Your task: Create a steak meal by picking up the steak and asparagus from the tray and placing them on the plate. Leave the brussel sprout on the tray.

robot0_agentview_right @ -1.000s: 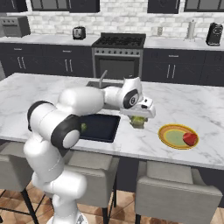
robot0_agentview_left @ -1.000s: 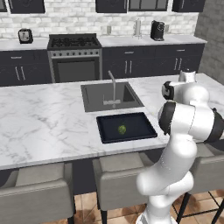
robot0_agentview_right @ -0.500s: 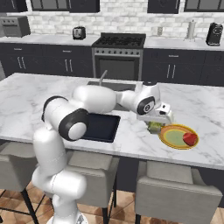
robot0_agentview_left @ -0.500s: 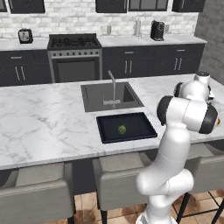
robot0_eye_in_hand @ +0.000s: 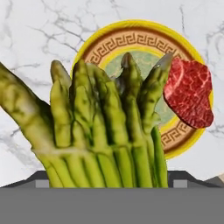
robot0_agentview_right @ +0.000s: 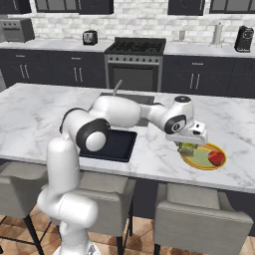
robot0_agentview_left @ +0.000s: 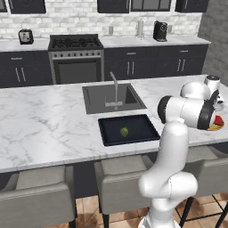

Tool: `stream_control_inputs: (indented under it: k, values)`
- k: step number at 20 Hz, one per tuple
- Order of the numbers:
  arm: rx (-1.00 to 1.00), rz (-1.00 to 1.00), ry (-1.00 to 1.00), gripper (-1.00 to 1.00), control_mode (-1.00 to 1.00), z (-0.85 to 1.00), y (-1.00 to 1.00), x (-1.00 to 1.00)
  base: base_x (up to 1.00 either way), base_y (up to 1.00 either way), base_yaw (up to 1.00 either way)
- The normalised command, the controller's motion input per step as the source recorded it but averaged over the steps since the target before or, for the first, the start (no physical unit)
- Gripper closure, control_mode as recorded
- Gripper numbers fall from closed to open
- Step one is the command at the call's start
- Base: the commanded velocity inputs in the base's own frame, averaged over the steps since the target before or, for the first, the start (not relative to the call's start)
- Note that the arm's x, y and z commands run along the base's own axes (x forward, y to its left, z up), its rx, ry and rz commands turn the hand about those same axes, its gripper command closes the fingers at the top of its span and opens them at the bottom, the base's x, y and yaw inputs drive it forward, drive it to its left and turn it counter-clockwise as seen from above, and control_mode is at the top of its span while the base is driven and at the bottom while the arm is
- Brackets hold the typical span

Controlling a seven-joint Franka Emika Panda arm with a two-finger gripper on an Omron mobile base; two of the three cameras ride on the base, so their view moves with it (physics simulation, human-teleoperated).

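My gripper (robot0_agentview_right: 188,146) is shut on the asparagus (robot0_eye_in_hand: 100,131), a bundle of yellow-green stalks with pointed tips, held just above the left part of the plate (robot0_agentview_right: 199,160). In the hand view the stalks cover much of the plate (robot0_eye_in_hand: 131,41). The red steak (robot0_eye_in_hand: 189,92) lies on the plate's right side, also visible as a red chunk (robot0_agentview_right: 215,158). The black tray (robot0_agentview_left: 128,129) sits on the counter in front of the sink with the brussel sprout (robot0_agentview_left: 124,132) on it. My arm hides part of the tray (robot0_agentview_right: 117,144) in the right base view.
A grey sink basin (robot0_agentview_left: 113,98) with a faucet (robot0_agentview_left: 115,84) lies behind the tray. The marble island counter (robot0_agentview_left: 40,129) stretches left. Stools (robot0_agentview_right: 194,219) stand along the near edge. A stove (robot0_agentview_right: 135,47) is on the back wall.
My arm has swung right, carrying the asparagus from beside the tray to over the plate's left part. The steak and the sprout have stayed where they were.
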Motion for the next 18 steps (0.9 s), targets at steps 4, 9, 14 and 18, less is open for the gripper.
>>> stream_control_inputs:
  k: [4, 9, 14, 18]
  values:
    - [0.01, 0.00, 0.00, 1.00, -1.00, -0.24, -0.38, 0.24, 0.00, 0.00, 0.00]
    - [0.00, 0.00, 0.00, 1.00, -1.00, -0.27, -0.30, 0.20, 0.00, 0.00, 0.00]
    - [0.00, 0.00, 0.00, 1.00, -1.00, -0.29, -0.08, 0.13, 0.00, 0.00, 0.00]
    - [0.00, 0.00, 0.00, 1.00, -1.00, -0.26, 0.00, 0.18, 0.00, 0.00, 0.00]
